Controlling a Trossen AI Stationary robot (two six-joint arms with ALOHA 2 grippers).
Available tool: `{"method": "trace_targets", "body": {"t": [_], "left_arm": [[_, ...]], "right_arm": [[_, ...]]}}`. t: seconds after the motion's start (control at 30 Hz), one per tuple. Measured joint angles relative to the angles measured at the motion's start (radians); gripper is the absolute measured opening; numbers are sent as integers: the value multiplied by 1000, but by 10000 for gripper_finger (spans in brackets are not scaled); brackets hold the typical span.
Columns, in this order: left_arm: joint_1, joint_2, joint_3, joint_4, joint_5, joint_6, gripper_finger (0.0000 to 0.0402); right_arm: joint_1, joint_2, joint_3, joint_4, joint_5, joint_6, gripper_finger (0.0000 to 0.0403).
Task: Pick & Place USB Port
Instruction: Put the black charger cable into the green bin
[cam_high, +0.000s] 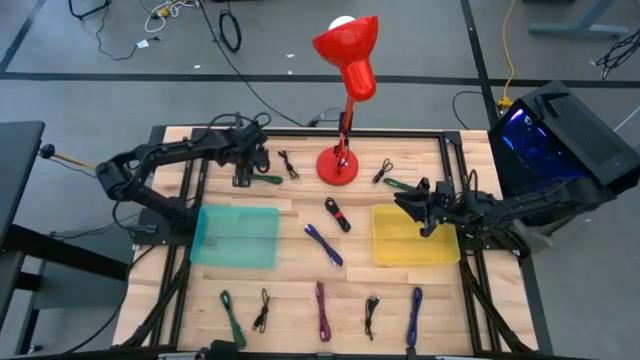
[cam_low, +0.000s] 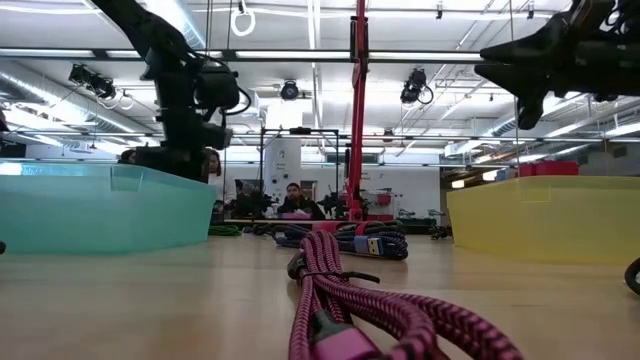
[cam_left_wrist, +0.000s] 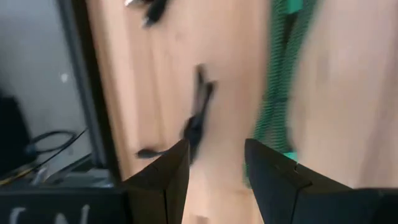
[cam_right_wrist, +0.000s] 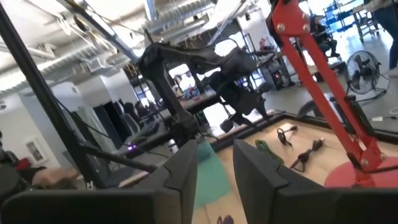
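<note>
We judge the step in hand to be the approach to a first cable, with the left gripper (cam_high: 250, 168) at work near the far edge of the table (cam_high: 300, 270). In the left wrist view its fingers (cam_left_wrist: 168, 180) stand moderately apart and hold nothing. The relation that governs the coming move is this: a green cable (cam_left_wrist: 277, 93) lies on the table directly ahead of the fingers and slightly to the side of the right-hand finger, with its long axis running away from the fingers, roughly parallel to them. A thin black cable (cam_left_wrist: 198, 121) lies just ahead of the other finger, on a similar axis. We expect that a grasp would require either cable to be centred in the gap between the fingers. Which cable counts as the USB item we cannot tell. The right gripper (cam_high: 425, 210) waits above the yellow bin (cam_high: 415, 255), its fingers (cam_right_wrist: 186, 168) slightly apart and empty. The left arm is plainly nearer both cables. The teal bin (cam_high: 235, 237) lies on the near side of the left fingers, near the left arm, and the red lamp (cam_high: 345, 90) stands between the two arms
</note>
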Motion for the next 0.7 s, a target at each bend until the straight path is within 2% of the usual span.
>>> {"method": "trace_targets", "body": {"t": [0.2,0.47,0.7], "left_arm": [[42,58,0,79,-35,-7,161],[83,129,0,98,-5,-7,161],[104,183,0,144,14,-8,161]], "right_arm": [[1,122,0,124,-2,-2,107],[38,254,0,280,0,-51,107],[66,320,0,387,1,-87,107]]}}
